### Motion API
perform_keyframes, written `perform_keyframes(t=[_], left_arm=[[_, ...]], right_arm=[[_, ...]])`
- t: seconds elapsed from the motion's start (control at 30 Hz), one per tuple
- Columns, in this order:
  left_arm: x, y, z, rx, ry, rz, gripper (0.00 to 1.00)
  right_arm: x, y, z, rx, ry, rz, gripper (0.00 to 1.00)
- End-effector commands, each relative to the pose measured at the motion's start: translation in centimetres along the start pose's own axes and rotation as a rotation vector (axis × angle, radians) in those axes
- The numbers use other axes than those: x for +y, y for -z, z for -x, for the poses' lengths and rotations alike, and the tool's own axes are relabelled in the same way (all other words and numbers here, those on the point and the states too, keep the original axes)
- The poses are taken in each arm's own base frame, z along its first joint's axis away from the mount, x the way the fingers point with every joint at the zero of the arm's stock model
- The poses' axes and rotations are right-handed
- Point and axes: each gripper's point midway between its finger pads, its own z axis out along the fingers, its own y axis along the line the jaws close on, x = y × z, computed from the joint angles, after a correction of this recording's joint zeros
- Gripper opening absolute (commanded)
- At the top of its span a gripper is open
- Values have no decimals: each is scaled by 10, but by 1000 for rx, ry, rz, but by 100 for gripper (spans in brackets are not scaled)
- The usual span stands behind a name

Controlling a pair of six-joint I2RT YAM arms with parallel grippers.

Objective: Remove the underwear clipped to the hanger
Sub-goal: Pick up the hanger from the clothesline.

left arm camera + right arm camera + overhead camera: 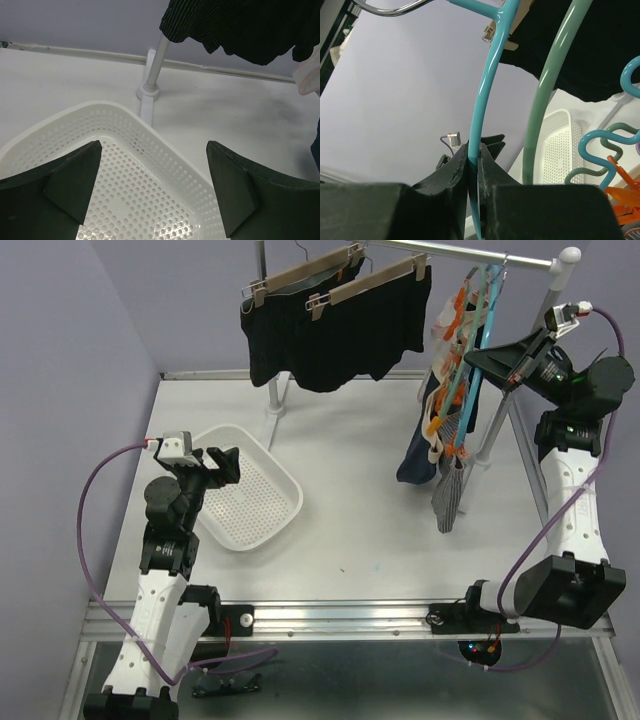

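Right gripper (475,360), upper right, clamped shut on the teal hanger (490,75); left gripper (225,465), lower left, jaws wide above white basket (290,480).

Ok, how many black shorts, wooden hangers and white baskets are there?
black shorts: 2
wooden hangers: 2
white basket: 1
Total: 5
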Motion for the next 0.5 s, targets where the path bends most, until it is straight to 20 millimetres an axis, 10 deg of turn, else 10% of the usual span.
perform_keyframes(t=[0.0,0.47], left_arm=[[-7,-2,21,-66,-7,-28,97],[-6,-7,14,-35,-7,-25,97]], right_arm=[[42,-8,-3,27,166,102,0],[40,-38,-2,92,178,141,1]])
